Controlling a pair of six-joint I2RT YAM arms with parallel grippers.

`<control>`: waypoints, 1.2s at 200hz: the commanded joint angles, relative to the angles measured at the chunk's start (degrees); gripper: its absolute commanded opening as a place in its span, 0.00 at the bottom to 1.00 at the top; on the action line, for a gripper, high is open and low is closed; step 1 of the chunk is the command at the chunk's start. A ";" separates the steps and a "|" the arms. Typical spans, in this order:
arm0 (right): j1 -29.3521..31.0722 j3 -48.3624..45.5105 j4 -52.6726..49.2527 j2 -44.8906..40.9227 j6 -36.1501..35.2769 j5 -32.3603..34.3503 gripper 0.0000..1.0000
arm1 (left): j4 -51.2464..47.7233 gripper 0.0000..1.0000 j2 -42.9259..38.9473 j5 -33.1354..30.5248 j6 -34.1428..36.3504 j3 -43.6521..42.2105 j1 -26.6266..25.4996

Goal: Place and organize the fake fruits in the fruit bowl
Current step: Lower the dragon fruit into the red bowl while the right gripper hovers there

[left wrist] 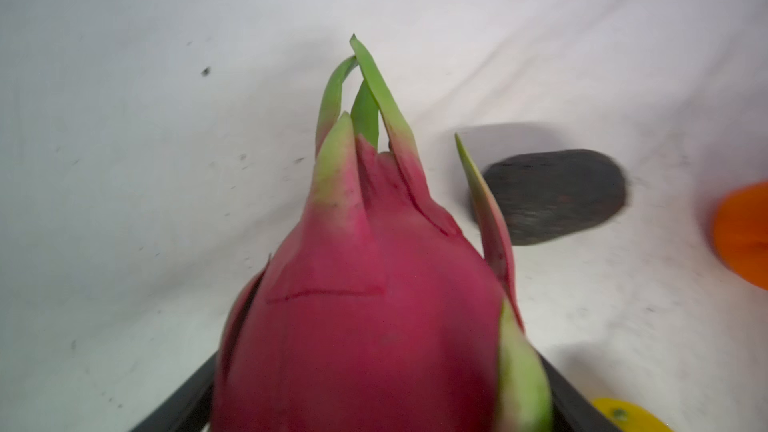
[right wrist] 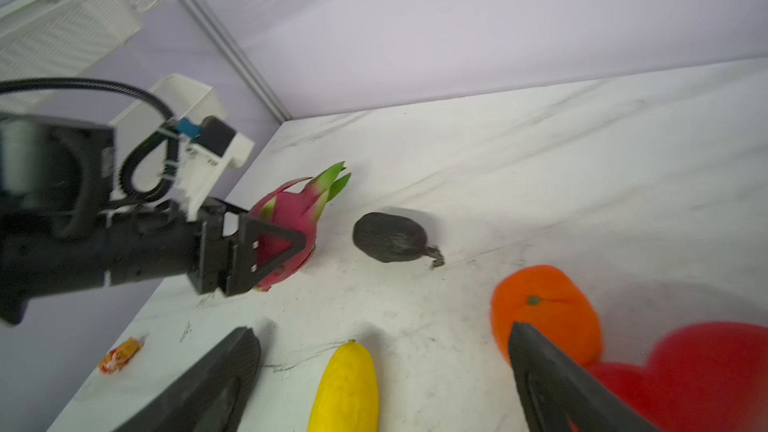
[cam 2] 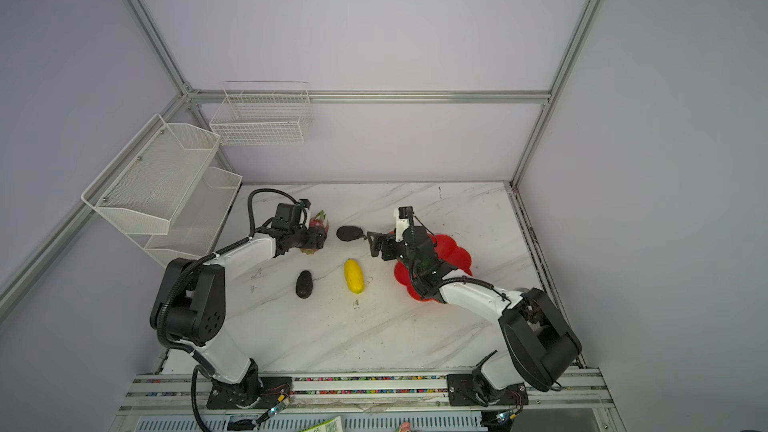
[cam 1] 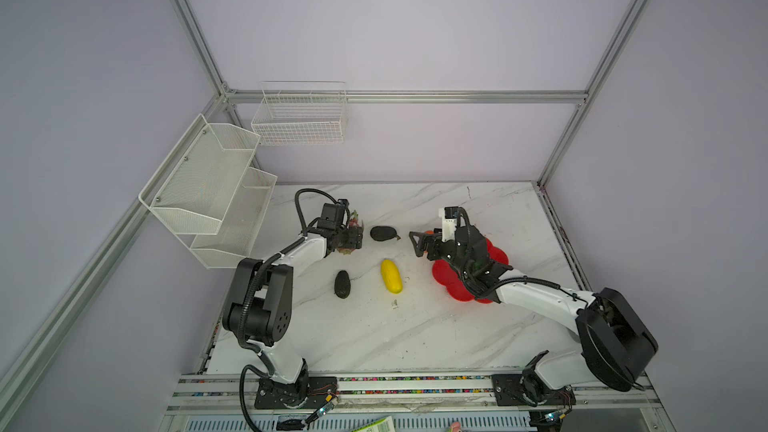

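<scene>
The pink dragon fruit is held just above the marble table at the back left, green tips pointing away. My left gripper is shut on the dragon fruit, one finger on each flank. One dark oval lies just right of it. Another dark oval and the yellow fruit lie nearer the front. My right gripper hangs open over the table, beside the orange. The orange rests at the left rim of the red fruit bowl. My right arm covers most of the bowl.
White mesh baskets hang on the left wall and a wire basket hangs on the back wall. A small orange-pink toy lies near the table's left edge. Aluminium frame posts stand at the back corners.
</scene>
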 commanded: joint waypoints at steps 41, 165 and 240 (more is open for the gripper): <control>-10.81 -11.18 -26.21 -26.67 13.49 1.44 0.97 | 0.85 0.70 3.90 12.77 -0.48 18.95 -21.45; -11.10 -13.56 -43.92 -48.99 15.96 2.57 0.97 | -0.38 0.73 24.89 12.06 -0.94 35.77 -35.56; -11.14 -13.49 -43.93 -49.27 15.05 2.53 0.97 | -0.25 0.92 26.68 9.39 0.61 36.46 -36.86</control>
